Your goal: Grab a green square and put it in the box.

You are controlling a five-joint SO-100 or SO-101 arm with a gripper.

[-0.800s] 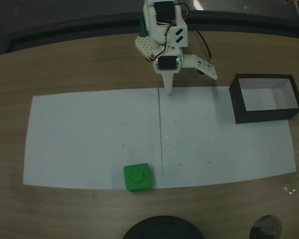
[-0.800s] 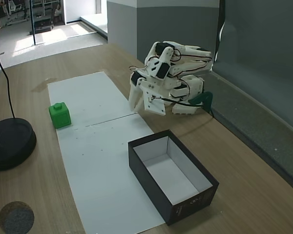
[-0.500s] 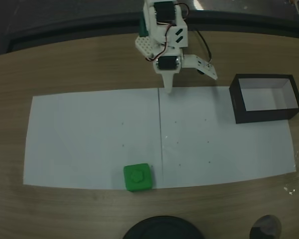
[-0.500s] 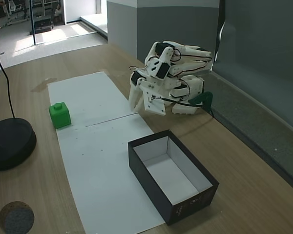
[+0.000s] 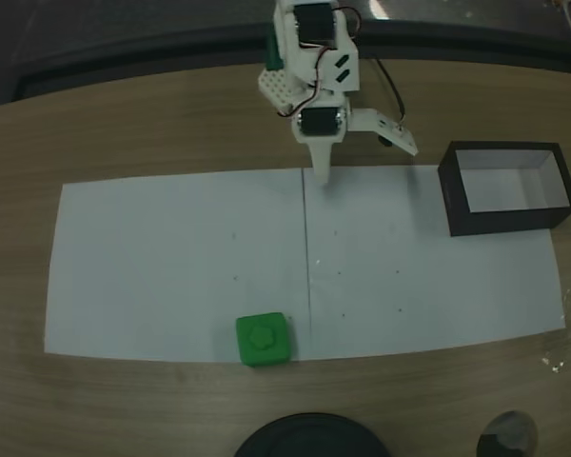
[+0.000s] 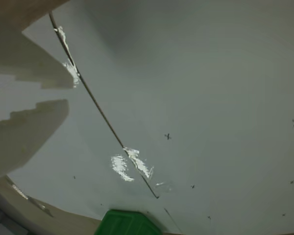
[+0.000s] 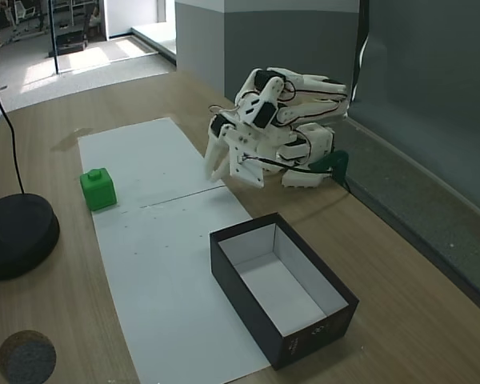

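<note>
So, cube: the green square is a small hard plastic block, so I think it is light and stiff and will not squash (its smooth sides may be a bit slippery)
Where the cube is: at about 6 o'clock on the white paper in a fixed view, right by the paper's near edge, sitting flat; in the wrist view its top edge peeks in at 6 o'clock
Where to hold: I would pinch two flat sides across from each other, low down, not the round bump on top
Pincer: the gripper is at 12 o'clock in a fixed view, tucked close to the white arm, well apart from the cube; its two fingers stand spread apart with nothing between them
Box: the box has black walls and a white inside, at about 3 o'clock in a fixed view, partly on the paper
Inside the box: nothing that I can see
Other stuff: a round black disc sits on the wooden table near the cube, so the arm should stay clear of it
</note>
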